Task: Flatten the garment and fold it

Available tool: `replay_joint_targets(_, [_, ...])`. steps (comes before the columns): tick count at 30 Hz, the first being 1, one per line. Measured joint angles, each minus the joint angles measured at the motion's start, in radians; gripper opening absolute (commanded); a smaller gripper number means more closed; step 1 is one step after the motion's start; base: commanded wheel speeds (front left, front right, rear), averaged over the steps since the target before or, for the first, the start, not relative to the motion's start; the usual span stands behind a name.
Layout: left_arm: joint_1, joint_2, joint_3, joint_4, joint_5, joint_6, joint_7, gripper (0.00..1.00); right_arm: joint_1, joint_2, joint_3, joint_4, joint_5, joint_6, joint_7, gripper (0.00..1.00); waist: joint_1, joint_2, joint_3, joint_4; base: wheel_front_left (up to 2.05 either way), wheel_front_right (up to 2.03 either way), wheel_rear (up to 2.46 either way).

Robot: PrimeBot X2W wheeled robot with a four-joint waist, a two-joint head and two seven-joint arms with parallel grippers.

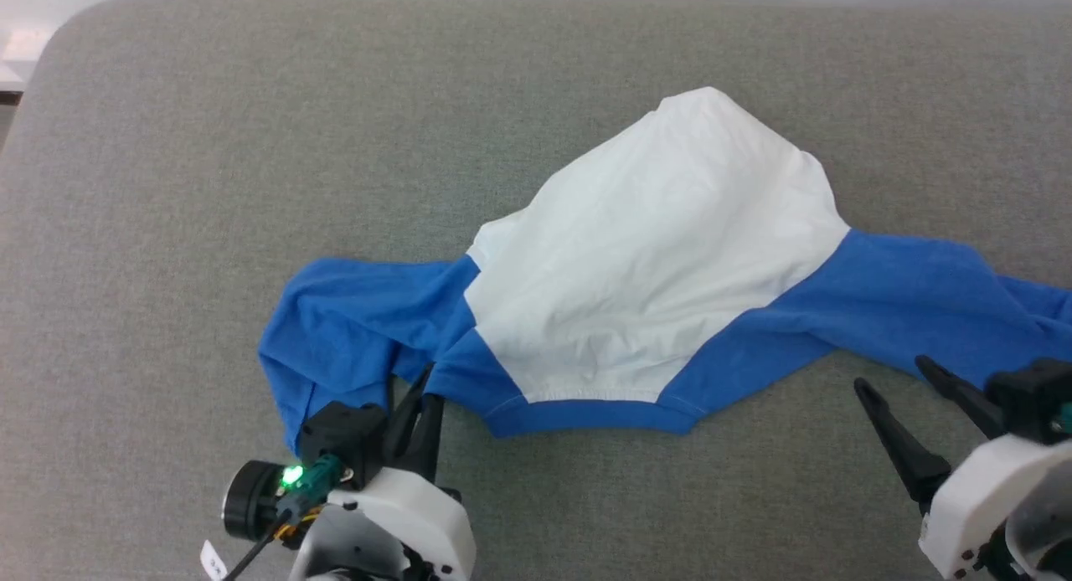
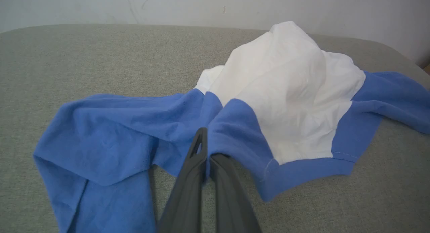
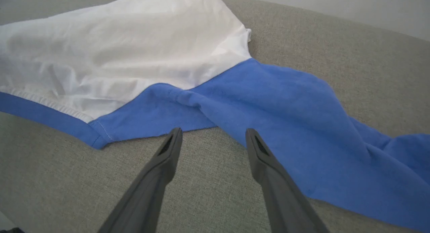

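Grey surface (image 1: 167,187), rumpled garment (image 1: 653,254), left tool (image 1: 427,382) pinching it, right tool (image 1: 892,373) spread

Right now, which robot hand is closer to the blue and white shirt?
Left. The left gripper is shut on the shirt, pinching its blue near edge. The right gripper is open at the blue sleeve's edge, gripping nothing.
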Motion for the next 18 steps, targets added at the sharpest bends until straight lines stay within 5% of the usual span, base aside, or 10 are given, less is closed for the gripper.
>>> replay_joint_targets(11, [-0.051, -0.035, -0.047, 0.016, 0.007, -0.009, 0.008, 0.0, -0.175, -0.204, 0.248, 0.058, 0.072, -0.001, 0.168, 1.0, 0.0001, 0.0001, 0.052, 0.041, 0.0, 0.0, 0.0])
replay_joint_targets(18, [-0.066, -0.058, -0.065, 0.021, 0.012, -0.009, 0.005, 0.0, -0.254, -0.302, 0.282, 0.089, 0.072, -0.001, 0.17, 1.0, 0.0001, 0.0001, 0.096, 0.06, 0.0, 0.0, 0.0])
